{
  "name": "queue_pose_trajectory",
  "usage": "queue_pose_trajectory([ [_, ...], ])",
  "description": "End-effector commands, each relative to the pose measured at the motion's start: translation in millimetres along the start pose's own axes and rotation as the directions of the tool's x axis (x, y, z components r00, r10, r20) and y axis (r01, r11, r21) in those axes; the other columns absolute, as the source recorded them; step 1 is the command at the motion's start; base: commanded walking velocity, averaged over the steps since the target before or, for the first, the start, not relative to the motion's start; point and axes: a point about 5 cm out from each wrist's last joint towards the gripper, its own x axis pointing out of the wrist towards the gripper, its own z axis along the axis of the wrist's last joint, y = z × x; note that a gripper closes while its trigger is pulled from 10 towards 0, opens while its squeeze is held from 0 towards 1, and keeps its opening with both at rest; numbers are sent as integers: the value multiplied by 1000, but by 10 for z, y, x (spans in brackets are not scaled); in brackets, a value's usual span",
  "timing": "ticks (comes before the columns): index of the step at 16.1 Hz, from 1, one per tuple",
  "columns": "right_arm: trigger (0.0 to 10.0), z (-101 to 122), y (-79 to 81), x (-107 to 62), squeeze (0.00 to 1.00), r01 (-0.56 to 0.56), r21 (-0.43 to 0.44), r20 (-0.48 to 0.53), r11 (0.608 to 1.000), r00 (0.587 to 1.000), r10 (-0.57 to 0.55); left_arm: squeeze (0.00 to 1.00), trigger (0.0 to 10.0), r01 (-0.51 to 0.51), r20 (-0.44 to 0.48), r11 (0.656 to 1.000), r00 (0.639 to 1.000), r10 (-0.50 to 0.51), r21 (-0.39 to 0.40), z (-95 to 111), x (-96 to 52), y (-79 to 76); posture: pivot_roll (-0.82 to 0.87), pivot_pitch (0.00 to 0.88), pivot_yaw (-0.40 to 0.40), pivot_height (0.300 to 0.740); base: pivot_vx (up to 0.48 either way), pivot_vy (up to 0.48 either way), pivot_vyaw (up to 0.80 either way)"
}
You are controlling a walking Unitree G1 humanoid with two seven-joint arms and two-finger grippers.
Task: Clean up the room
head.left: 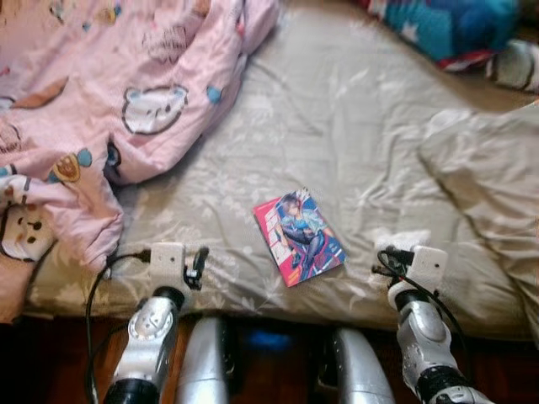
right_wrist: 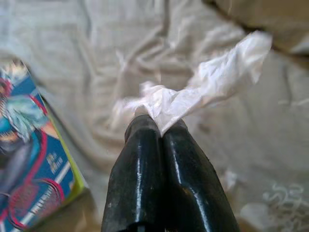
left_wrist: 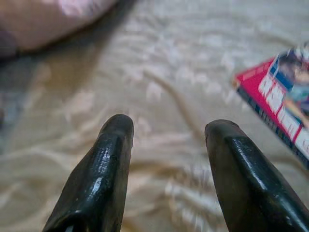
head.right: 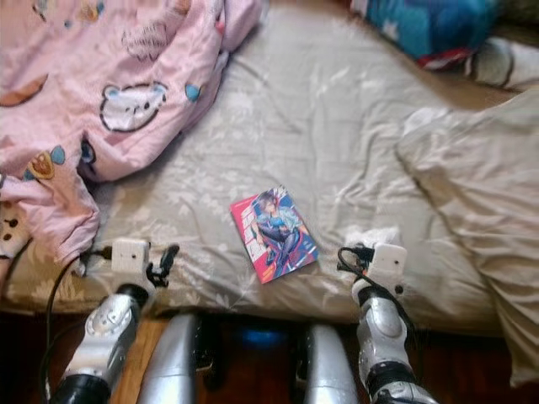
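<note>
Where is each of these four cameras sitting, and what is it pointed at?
Left eye view: on the head, looking down at the bed sheet, comic book, both arms.
Right eye view: beside it, same scene; pink blanket at left.
Left wrist view: along the open left gripper, above the sheet.
Right wrist view: along the right gripper, pinching a white tissue.
Both wrist views share the comic book.

silver arms [head.left: 152,332], black cables, glossy black jaws

A bed [head.left: 337,126] covered with a creased beige floral sheet carries a pink cartoon-print blanket [head.left: 109,93] bunched at its far left, a colourful book [head.left: 299,236] near the front edge, a beige pillow [head.left: 488,194] on the right and a blue cloth [head.left: 455,25] at the far right
</note>
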Motion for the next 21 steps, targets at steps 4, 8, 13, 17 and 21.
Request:
queue_pose_trajectory([
  [4, 10000, -139, 5, -91, 0, -3, -18, -36, 1000, 999, 2, 0, 10000, -38, -49, 999, 998, 38, 2, -167, 9, 69, 55, 155, -43, 650, 0, 0, 0],
  [8, 10000, -225, -86, -133, 0, 37, -35, -92, 999, 995, -40, 0, 10000, -45, -139, 999, 989, 45, 5, -352, -27, 71, 40, 118, -50, 650, 0, 0, 0],
  [13, 10000, -528, -237, -330, 0, 84, -100, -245, 991, 964, -106, 0, 10000, -67, -313, 997, 947, 72, 26, -695, -225, 147, 27, 89, -42, 650, 0, 0, 0],
  [17, 10000, -639, -237, -381, 0, 80, -107, -329, 991, 938, -111, 0, 10000, -65, -405, 997, 911, 72, 32, -797, -263, 181, 3, 57, -36, 650, 0, 0, 0],
  [21, 10000, -776, -192, -464, 0, 54, -131, -410, 990, 906, -103, 0, 10000, -48, -518, 998, 853, 65, 46, -984, -406, 133, 11, 45, -29, 650, 0, 0, 0],
])
